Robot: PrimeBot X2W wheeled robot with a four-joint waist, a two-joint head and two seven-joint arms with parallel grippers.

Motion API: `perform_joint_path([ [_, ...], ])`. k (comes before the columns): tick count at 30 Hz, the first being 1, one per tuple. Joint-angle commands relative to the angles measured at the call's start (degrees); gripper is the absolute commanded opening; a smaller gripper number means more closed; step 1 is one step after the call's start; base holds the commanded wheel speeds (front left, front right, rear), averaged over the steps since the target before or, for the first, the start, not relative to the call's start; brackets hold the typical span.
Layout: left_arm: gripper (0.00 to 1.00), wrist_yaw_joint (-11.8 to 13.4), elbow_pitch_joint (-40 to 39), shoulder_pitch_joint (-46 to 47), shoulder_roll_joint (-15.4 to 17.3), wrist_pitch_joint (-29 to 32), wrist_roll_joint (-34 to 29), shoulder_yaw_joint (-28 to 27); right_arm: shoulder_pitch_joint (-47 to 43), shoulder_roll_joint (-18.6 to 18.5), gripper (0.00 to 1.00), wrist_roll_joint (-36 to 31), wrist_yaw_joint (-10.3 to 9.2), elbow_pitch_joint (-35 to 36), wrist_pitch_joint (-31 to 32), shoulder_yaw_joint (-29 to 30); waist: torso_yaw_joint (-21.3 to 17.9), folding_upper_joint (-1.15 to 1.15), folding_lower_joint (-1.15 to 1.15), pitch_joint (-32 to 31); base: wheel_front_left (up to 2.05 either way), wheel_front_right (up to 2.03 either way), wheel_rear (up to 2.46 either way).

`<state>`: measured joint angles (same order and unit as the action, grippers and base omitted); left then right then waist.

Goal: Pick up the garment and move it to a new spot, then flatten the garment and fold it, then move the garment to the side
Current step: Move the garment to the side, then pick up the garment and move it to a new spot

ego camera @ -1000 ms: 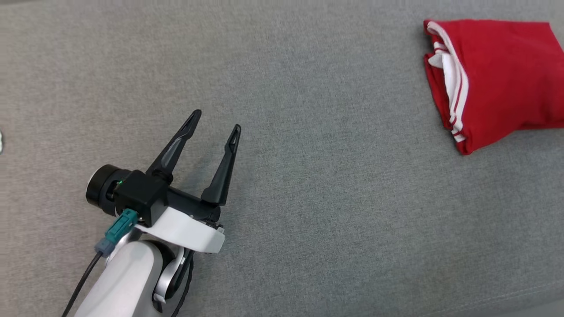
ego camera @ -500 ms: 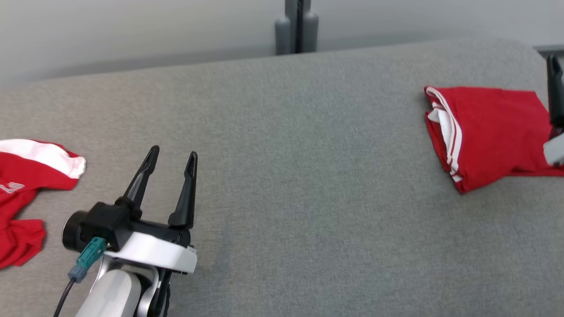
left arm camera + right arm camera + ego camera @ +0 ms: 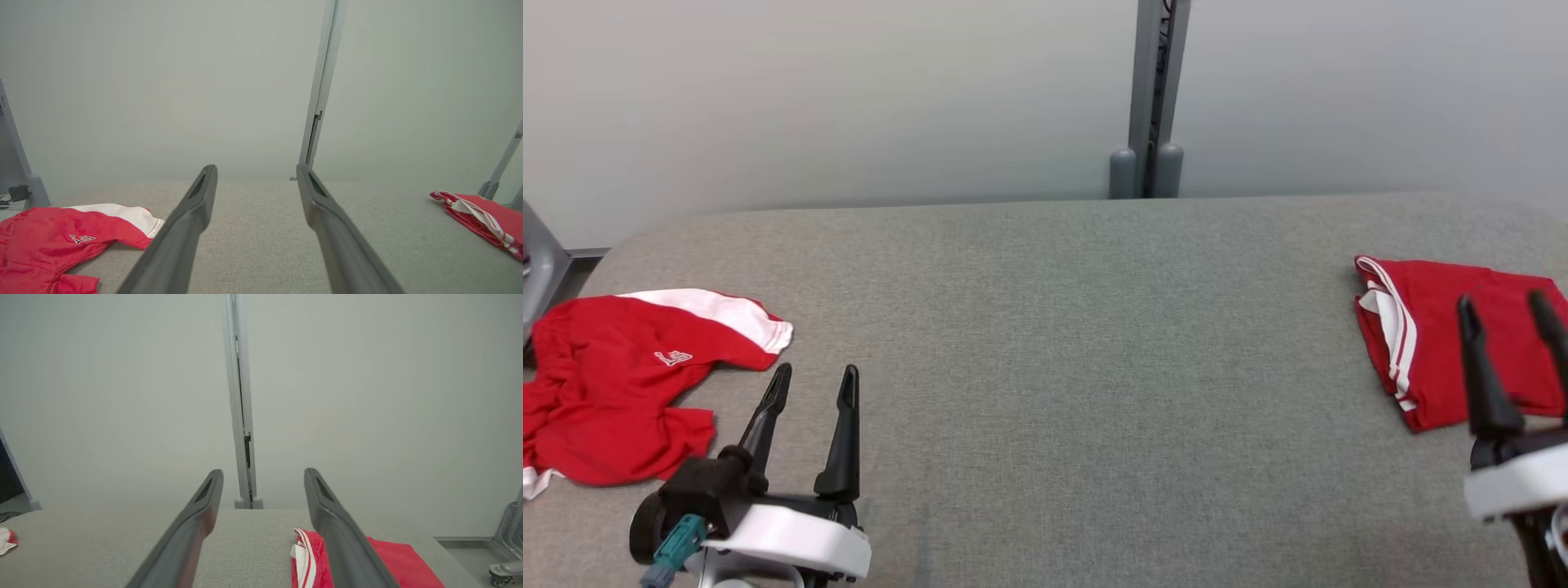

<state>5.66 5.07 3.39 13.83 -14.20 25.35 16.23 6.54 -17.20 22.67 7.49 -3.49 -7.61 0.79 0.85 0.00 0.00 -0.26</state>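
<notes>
- Head view: the crumpled red garment [image 3: 613, 392], with a white band, lies at the left end of the grey fabric surface [image 3: 1078, 327]. A folded red garment [image 3: 1437, 302] sits at the right end, well apart from it.
- A pale wall [image 3: 849, 98] and a grey upright post [image 3: 1152, 90] stand behind the surface's rounded far edge.
- The left gripper [image 3: 816, 371] hovers just beside the crumpled garment. Its fingers point toward the wall, spread apart and grasping nothing.
- The right gripper [image 3: 1503, 299] shows in front of the folded garment, released too; it is not touching the garment.
- A broad stretch of grey fabric runs between the two garments.
</notes>
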Motion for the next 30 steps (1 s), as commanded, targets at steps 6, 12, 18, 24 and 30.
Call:
perform_joint_path([
  [6, 1.00, 0.67, 1.30, -2.87, -0.55, -0.66, 1.13, -1.77, -10.33, 3.63, 1.00, -1.71, 0.03, 7.07, 0.01, 1.71, 1.51, 0.00, 0.00, -1.45, 0.00, 0.00, 0.00],
  [12, 1.00, -0.10, 2.90, -4.19, -1.29, -0.96, 0.47, -2.33, -14.75, 6.48, 1.00, -3.86, 0.03, 8.28, -1.29, 3.32, 1.92, 0.00, 0.00, -1.87, 0.00, 0.00, 0.00],
  [18, 1.00, -1.13, 3.89, -4.52, -2.39, -1.02, -0.27, -2.97, -16.48, 8.63, 1.00, -4.65, 0.03, 7.33, -2.18, 3.53, 2.12, 0.00, 0.00, -1.80, 0.00, 0.00, 0.00],
  [24, 1.00, -1.93, 4.01, -4.64, -3.11, -1.03, -1.26, -3.70, -16.40, 8.92, 1.00, -4.95, 0.03, 6.81, -2.56, 3.42, 2.27, 0.00, 0.00, -1.72, 0.00, 0.00, 0.00],
  [30, 1.00, -2.71, 4.05, -4.49, -3.93, -1.04, -2.27, -4.05, -15.73, 9.10, 1.00, -5.17, 0.03, 6.77, -2.36, 3.39, 2.35, 0.00, 0.00, -1.79, 0.00, 0.00, 0.00],
])
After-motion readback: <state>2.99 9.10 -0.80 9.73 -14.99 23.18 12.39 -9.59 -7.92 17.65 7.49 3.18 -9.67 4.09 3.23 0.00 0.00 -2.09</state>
